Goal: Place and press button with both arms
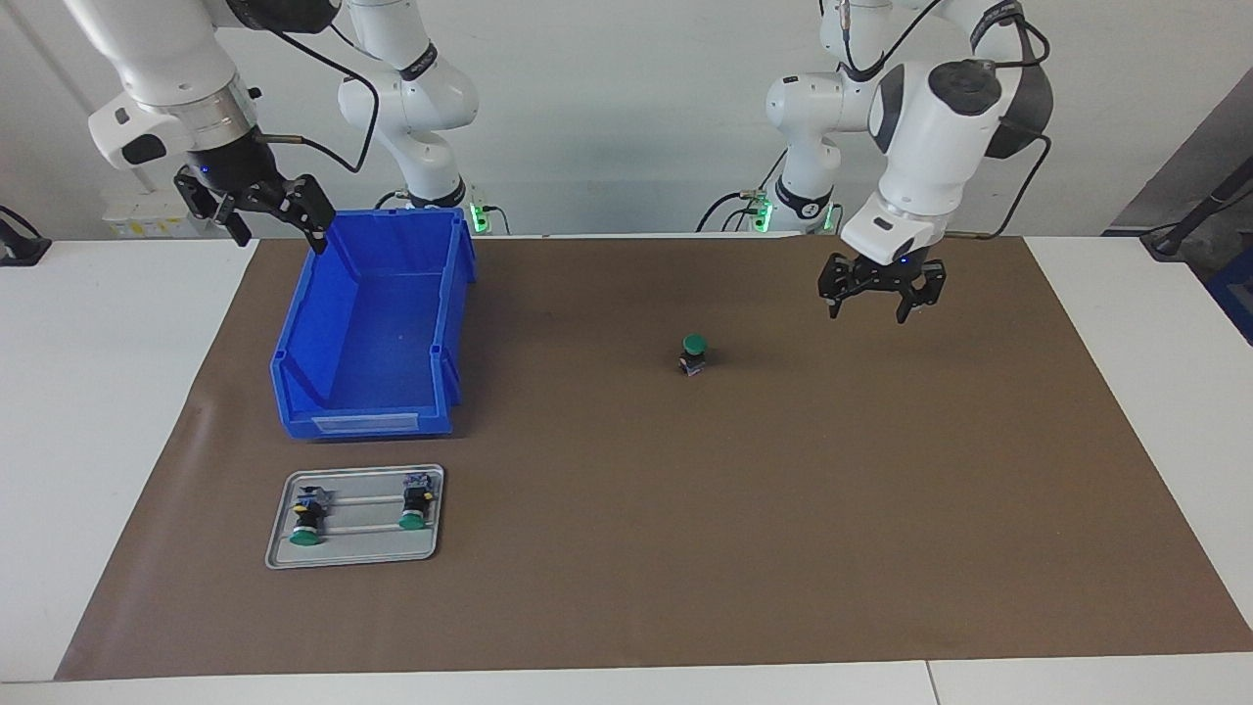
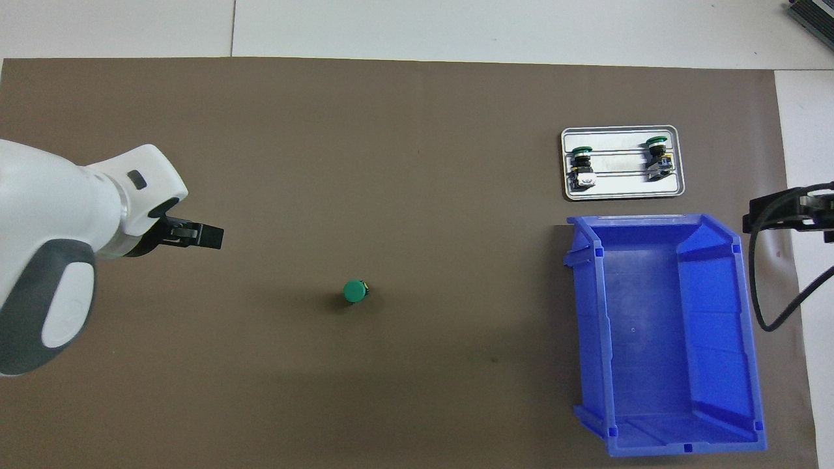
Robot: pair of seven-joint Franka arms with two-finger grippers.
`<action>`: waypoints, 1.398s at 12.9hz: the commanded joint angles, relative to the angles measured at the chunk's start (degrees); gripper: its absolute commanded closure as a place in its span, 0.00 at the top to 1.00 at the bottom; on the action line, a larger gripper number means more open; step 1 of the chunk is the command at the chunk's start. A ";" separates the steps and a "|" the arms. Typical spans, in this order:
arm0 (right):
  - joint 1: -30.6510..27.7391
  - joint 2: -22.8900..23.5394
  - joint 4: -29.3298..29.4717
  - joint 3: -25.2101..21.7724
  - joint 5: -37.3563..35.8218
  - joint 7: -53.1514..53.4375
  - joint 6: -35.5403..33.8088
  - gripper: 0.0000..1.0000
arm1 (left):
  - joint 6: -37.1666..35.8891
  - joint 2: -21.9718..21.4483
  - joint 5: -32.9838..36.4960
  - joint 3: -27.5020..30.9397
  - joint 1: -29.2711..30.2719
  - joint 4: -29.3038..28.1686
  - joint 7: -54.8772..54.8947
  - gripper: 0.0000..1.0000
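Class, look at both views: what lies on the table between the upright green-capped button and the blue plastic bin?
Nothing: between the green-capped push-button and blue plastic bin only bare brown mat shows, in both views.

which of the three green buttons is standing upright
The lone button on the brown mat; the two buttons on the metal tray lie on their sides.

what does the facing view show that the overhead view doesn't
Only the facing view shows much of both arms, their bases, and the open left gripper raised above the mat, apart from the button; the right gripper hangs open above the bin's rim.

Only the overhead view looks straight into the blue bin, which holds nothing, and onto the button's green cap from above.

Both show the button upright on the brown mat, the bin, and the metal tray with two more buttons lying in it.
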 commanded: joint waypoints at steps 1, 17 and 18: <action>0.07 -0.28 -0.54 -0.21 -0.31 -0.81 0.55 1.00 | -7.14 1.48 -1.87 2.58 -0.45 9.63 -0.13 1.00; 16.75 1.21 -5.80 1.28 1.08 16.23 11.86 1.00 | -21.49 1.84 -1.95 10.68 -2.21 19.33 7.87 1.00; 18.60 3.30 -5.55 1.37 2.83 17.63 13.02 1.00 | -21.75 1.84 -1.95 10.68 -2.21 19.33 7.78 1.00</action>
